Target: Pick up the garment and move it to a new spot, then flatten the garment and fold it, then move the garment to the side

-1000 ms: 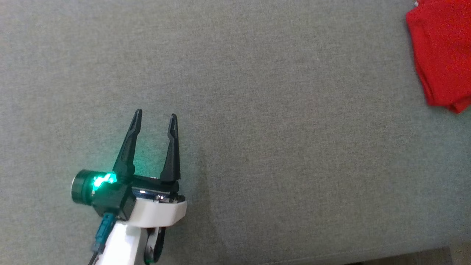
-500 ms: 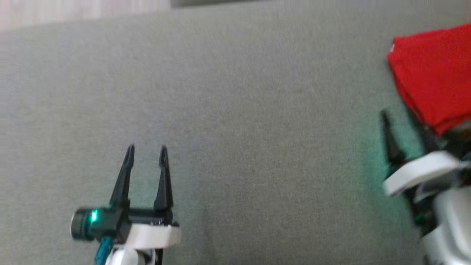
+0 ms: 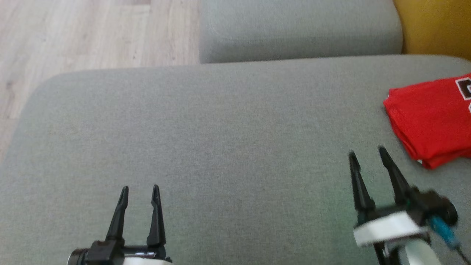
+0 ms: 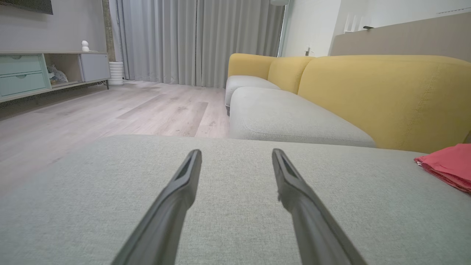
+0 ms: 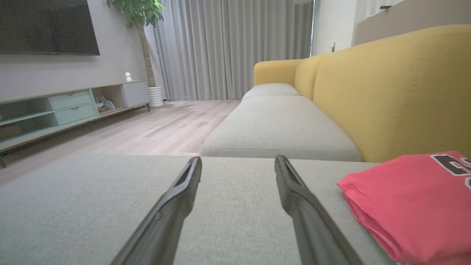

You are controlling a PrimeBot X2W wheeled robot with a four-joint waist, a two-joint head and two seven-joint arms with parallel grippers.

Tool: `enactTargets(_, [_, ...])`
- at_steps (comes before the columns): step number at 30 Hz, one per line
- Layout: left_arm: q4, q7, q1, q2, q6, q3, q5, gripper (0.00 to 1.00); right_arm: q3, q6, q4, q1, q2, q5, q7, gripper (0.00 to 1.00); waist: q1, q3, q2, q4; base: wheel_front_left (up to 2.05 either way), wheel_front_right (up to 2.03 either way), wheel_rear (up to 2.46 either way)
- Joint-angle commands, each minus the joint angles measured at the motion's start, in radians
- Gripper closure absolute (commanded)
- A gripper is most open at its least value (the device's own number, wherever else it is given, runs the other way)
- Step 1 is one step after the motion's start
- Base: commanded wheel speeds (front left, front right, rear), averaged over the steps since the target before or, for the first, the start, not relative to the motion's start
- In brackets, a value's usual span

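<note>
The garment [image 3: 432, 119] is a red shirt with dark lettering, folded into a flat stack at the right side of the grey cushion [image 3: 220, 129]. It also shows in the right wrist view [image 5: 412, 198] and at the far right of the left wrist view [image 4: 447, 165]. My right gripper [image 3: 366, 152] hovers open just left of the garment's near corner, apart from it, nothing between its fingers [image 5: 294, 191]. My left gripper [image 3: 140, 189] stands open and empty at the lower left, far from the garment, over bare cushion [image 4: 235, 206].
A second grey seat cushion [image 3: 300, 29] lies beyond the one I work on. A yellow sofa back [image 3: 434, 25] rises at the far right. Wooden floor [image 3: 73, 36] lies past the cushion's left and far edges. A TV cabinet [image 5: 66, 106] stands across the room.
The head camera has tilted up, bringing the floor, far cushion and sofa back into view. My right gripper has come into view beside the garment. Both grippers stay open.
</note>
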Motion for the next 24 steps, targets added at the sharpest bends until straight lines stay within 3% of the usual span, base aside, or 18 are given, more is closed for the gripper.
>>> enactTargets(1, [-0.037,-0.006,-0.022,-0.002,-0.004,0.045,0.015,0.0,-0.013,-0.001,-0.054,0.036,0.012,-0.033,-0.011,0.0,0.0003,-0.025,-0.0001,0.012,0.0,0.0,0.0])
enactTargets(10, [-0.035,-0.006,0.007,-0.002,-0.02,0.06,0.038,0.0,-0.021,-0.001,-0.058,0.123,0.026,0.002,-0.011,0.0,0.0003,-0.064,-0.0001,0.002,0.0,0.0,0.0])
enactTargets(24, [-0.023,-0.006,0.023,-0.002,-0.024,0.065,0.055,0.0,-0.001,-0.001,-0.04,0.126,0.027,0.025,-0.011,0.0,0.0003,-0.082,-0.0001,-0.014,0.0,0.0,0.0])
